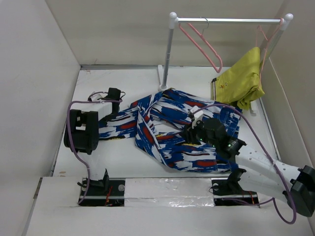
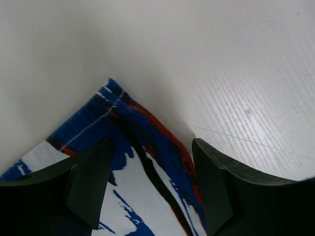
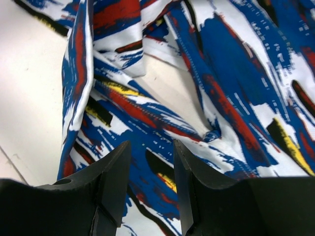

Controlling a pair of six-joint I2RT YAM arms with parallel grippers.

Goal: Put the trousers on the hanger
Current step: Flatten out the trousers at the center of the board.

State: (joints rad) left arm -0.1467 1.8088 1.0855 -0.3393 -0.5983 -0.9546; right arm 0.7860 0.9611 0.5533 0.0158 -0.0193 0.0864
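Observation:
The trousers (image 1: 167,132), bright blue with white, red, yellow and black splashes, lie crumpled across the middle of the table. My left gripper (image 1: 111,114) stands open at the left end of one leg. In the left wrist view a corner of the trousers (image 2: 123,128) lies between its spread fingers (image 2: 151,147). My right gripper (image 1: 190,132) hovers over the middle of the garment. It is open (image 3: 151,147) with only folds of the trousers (image 3: 147,113) beneath the gap. The hanger (image 1: 202,45), thin and pink, hangs bare on the rail at the back.
A white rail (image 1: 229,20) on a post (image 1: 168,54) stands at the back right. A second pink hanger (image 1: 263,37) on it carries a yellow-green garment (image 1: 242,81). White walls close in the table on three sides.

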